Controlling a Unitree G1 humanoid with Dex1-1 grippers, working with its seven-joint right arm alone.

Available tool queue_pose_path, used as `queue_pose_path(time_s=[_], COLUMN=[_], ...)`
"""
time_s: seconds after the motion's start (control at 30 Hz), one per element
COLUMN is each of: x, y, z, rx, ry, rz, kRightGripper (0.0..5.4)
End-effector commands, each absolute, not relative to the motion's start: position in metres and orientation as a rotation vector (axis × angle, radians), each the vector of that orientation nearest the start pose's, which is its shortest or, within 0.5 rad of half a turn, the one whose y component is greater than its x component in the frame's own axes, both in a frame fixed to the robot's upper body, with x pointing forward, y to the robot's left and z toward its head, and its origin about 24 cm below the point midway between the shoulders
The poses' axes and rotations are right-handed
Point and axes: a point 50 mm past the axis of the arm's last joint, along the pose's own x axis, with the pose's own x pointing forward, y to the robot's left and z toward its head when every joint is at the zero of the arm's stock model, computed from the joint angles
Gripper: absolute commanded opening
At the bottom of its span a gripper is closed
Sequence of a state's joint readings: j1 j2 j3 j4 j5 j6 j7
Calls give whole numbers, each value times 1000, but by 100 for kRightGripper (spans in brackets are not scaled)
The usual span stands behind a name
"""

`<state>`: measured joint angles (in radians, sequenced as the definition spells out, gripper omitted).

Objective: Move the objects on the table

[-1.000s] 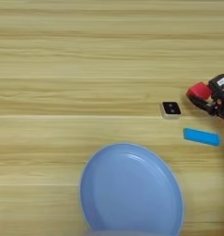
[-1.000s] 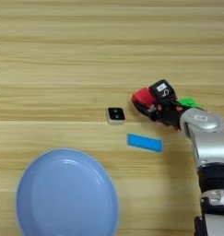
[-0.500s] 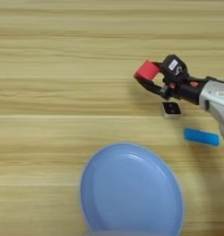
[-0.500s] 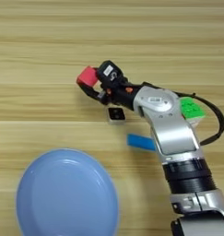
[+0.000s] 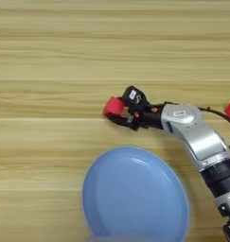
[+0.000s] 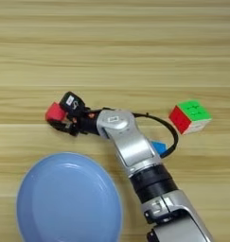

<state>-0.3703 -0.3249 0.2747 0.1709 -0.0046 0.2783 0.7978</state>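
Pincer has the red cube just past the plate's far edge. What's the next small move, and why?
Probably lower and release. The pincer is shut on the red cube over bare table, beyond the blue plate rim and well left of the puzzle cube.

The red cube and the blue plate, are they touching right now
Apart. In the right eye view a strip of bare wood shows between the red cube, held in the right gripper, and the blue plate's rim.
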Motion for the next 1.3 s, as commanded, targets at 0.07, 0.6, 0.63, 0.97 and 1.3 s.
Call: queue_pose_path(time_s=[0.07,0.6,0.63,0.97,1.3], x=[308,306,306,307,303], y=[-107,-109,-109,-111,-133], z=[83,71,72,97,132], rx=[-417,-405,-403,-378,-373], ry=[164,202,198,98,4], rz=[994,987,987,965,920], kRightGripper=[237,281,295,394,499])
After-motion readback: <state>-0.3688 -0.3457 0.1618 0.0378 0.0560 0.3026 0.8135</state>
